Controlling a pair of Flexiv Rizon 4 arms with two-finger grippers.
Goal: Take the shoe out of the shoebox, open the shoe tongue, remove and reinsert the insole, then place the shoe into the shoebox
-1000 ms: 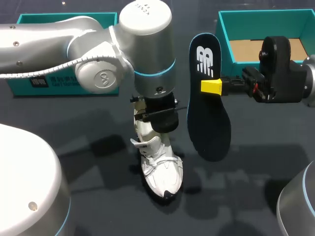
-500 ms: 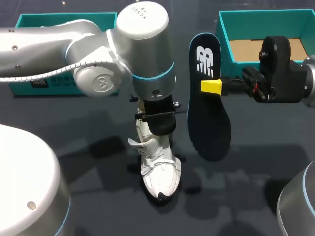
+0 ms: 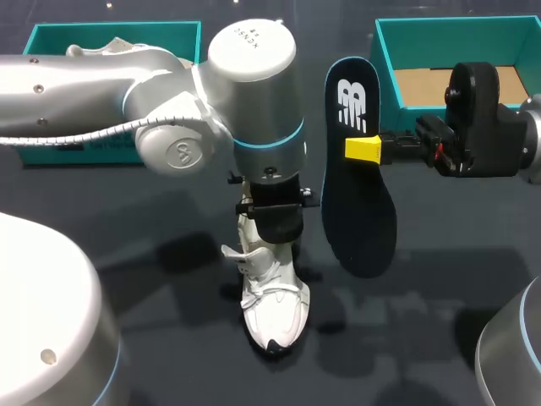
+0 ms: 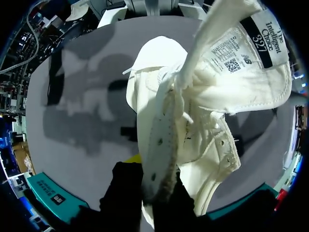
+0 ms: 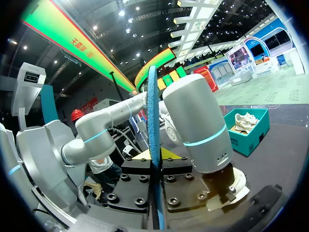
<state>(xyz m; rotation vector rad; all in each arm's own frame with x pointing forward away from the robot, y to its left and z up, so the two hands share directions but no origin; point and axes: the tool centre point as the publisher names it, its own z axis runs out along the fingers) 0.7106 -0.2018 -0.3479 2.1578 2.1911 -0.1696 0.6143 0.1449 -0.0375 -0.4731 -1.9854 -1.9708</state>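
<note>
Showing the shoe and its insole held apart, one in each arm.

Left pincer (image 4: 152, 179): clenched on the white shoe (image 3: 272, 292). In the left wrist view its two dark fingers press from either side on the eyelet edge (image 4: 159, 140) of the upper, which runs up from between them. The rest of the shoe extends ahead of the pincer, toe farthest from it. The tongue (image 4: 241, 58) is turned back beyond the fingers, its labelled underside facing the wrist, and the mouth of the shoe lies open. Loose laces (image 3: 254, 272) spread just below the pincer in the head view. Whether the sole bears on the dark worktop (image 3: 152, 262) cannot be told.

Right pincer (image 3: 372, 150): grasping the dark insole (image 3: 359, 199) near mid-length, at the edge closest to the wrist, with a yellow fingertip (image 3: 363, 149) lying on its printed face. The insole stands clear above the worktop, long axis upright, just beside the left arm's wrist and close to the shoe. In the right wrist view it appears edge-on as a blue strip rising straight out from between the two fingers.

Surroundings: an open teal shoebox (image 3: 385, 51) stands behind the right pincer, brown floor showing. A second shoebox (image 3: 51, 38), beyond the left arm, holds another white shoe (image 3: 101, 49).
</note>
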